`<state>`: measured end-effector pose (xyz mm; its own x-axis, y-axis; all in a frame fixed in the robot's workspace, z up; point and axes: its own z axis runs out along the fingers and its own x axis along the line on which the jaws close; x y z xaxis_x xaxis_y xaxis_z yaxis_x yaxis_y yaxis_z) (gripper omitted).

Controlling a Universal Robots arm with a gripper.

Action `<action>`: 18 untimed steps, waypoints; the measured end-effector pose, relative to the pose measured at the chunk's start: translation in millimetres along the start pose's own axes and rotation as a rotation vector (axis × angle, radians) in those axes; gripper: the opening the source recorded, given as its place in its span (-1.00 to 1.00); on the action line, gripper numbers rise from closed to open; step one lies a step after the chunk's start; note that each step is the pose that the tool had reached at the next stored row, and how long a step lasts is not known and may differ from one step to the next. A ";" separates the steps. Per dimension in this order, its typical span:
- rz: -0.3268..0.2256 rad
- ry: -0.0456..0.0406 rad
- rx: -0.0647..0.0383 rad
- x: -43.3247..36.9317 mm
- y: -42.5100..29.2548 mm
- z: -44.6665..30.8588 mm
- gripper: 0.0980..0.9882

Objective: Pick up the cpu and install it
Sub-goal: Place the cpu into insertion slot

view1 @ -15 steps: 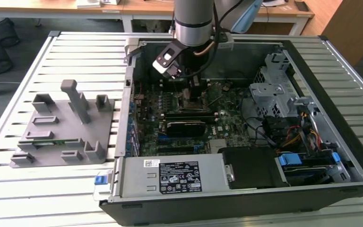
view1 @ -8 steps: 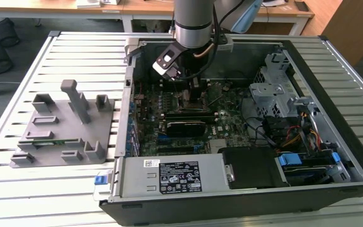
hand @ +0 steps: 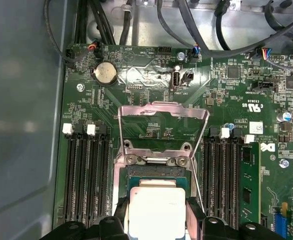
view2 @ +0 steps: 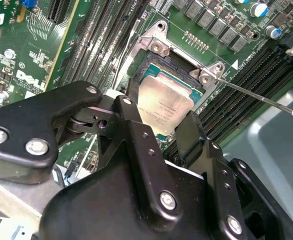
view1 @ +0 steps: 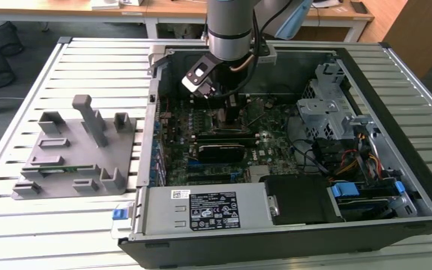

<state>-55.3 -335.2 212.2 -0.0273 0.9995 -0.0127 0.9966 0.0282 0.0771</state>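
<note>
The cpu (hand: pixel 154 207) is held between the black jaws, which are set wide apart against two opposite edges of it. It is placed squarely over the socket (hand: pixel 156 173) on the motherboard (hand: pixel 81 107); whether it is fully seated cannot be told. Faint dark print is carried on its pale metal lid (view2: pixel 166 102).

The socket's metal load plate (hand: pixel 164 111) is swung up and open just beyond the cpu, and the thin retaining lever (view2: pixel 256 96) is angled out to one side. The socket is flanked on both sides by rows of black memory slots (hand: pixel 86 175), and a green memory module (hand: pixel 249 180) is fitted in one of them. A coin cell (hand: pixel 104 73) and a small white sticker (hand: pixel 255 127) are seen on the board.

In the exterior view, the arm (view1: pixel 231 28) is lowered into the open computer case (view1: pixel 397 112), which is laid on the slatted bench (view1: pixel 43 219). Inside the case, a power supply (view1: pixel 201 197) with a black printed label (view1: pixel 214 211) and a metal drive cage (view1: pixel 328 107) are placed around the board. A grey fixture tray (view1: pixel 73 152), with a thin green strip (view1: pixel 54 167) in it, is set on the exterior view's left of the case.
</note>
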 end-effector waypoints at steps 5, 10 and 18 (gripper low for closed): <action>0.001 0.0002 0.000 0.1 0.0 3.9 -0.01; 0.001 0.0002 0.000 0.0 -0.1 5.5 -0.01; 0.001 0.0001 0.000 0.1 -0.4 10.1 -0.01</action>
<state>-55.0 -335.3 202.1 -0.0262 0.9996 -0.0125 0.9966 0.0271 0.0772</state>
